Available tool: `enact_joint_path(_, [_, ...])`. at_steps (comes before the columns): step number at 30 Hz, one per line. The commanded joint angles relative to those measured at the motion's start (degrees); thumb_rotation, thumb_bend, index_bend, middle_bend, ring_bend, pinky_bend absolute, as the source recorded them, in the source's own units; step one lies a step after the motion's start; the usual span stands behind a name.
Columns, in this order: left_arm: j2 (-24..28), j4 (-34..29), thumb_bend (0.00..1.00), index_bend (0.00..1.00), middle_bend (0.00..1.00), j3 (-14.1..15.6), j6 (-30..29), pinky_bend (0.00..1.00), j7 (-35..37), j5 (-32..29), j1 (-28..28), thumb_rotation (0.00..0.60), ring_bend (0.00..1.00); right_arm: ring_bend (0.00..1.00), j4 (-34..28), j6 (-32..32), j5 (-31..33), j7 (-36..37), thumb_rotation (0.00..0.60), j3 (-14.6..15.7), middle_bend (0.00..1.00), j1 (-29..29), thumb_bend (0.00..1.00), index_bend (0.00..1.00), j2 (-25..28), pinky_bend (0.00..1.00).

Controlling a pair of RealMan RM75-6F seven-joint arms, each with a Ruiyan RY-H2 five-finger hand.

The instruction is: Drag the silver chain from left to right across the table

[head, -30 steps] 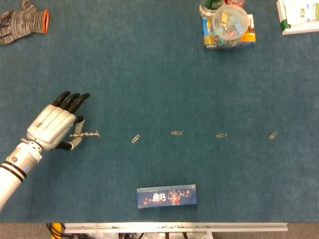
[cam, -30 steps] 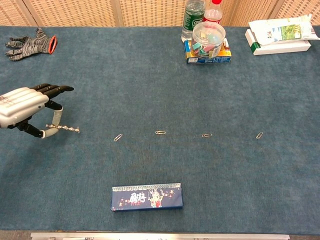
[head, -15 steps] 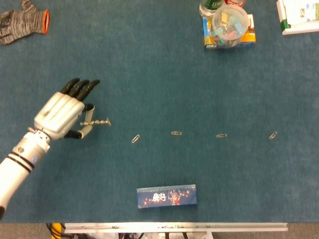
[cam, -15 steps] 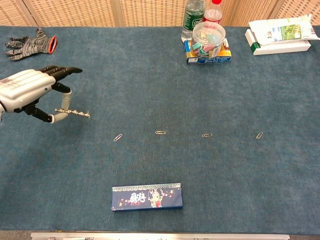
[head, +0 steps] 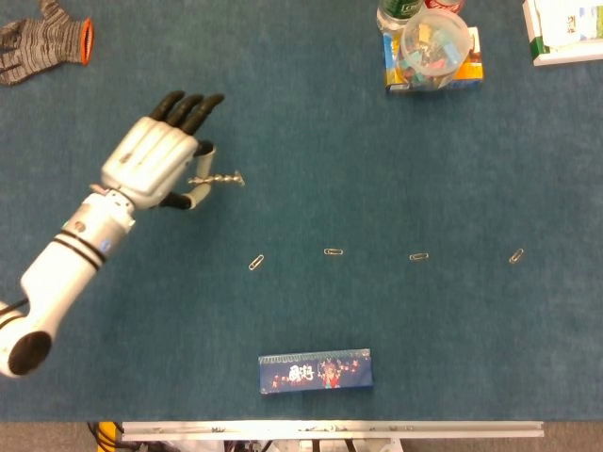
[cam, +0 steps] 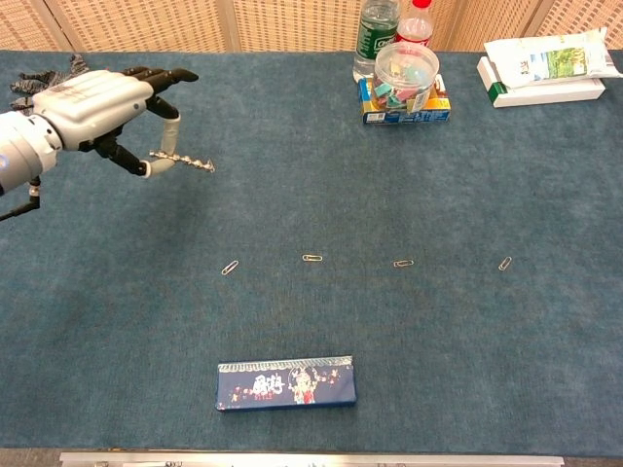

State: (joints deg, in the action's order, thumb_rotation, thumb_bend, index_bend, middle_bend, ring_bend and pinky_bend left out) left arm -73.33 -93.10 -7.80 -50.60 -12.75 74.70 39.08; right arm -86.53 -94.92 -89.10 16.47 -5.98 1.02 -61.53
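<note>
Chain [head: 219, 179] first: the silver chain sticks out rightward as a short, nearly straight strand from the left hand [head: 155, 168], pinched between the thumb and a finger while the other dark-tipped fingers [head: 193, 105] reach forward above it. It sits over the left part of the blue table [head: 311, 141]; the free end is clear of the cloth. The right hand is not in view.

As I read it, the grasp is made and the chain is being carried above the table, with nearly all of the rightward travel left to do. The next move calls for a steady sweep to the right.

Below the chain's line lies a row of paper clips [head: 334, 252], with a blue box [head: 315, 370] nearer the front edge. A gray glove [head: 42, 38] lies at the far left corner, and a clear tub [head: 432, 45] of clips stands at the far edge.
</note>
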Motion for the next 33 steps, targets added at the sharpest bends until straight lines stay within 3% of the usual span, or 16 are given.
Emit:
enact_joint_path(1, [-1.73,0.74,0.33,0.58,0.0,-1.23,1.56,0.03,-1.75,-2.05,2.04,0.6,0.0,0.24,0.09,-0.34,0.08,0.44,0.6,-0.1,0.27,-0.22,0.27,0.24,0.16,0.45])
enact_joint_path(17, [-9.72,5.51,0.33,0.58,0.0,-4.17,7.13,0.03,-3.5,-9.03,10.49,0.6,0.0,0.24,1.17,-1.76,2.09,5.0,0.6,-1.4,0.27,-1.53,0.27,0.24,1.17,0.45])
enact_joint_path(33, [-16.34,12.44,0.33,0.58,0.0,-4.69,9.47,0.03,-3.23,-11.61,16.25,0.6,0.0,0.24,2.46,-3.02,3.81,8.73,0.6,-2.58,0.27,-2.98,0.27,0.24,1.6,0.45])
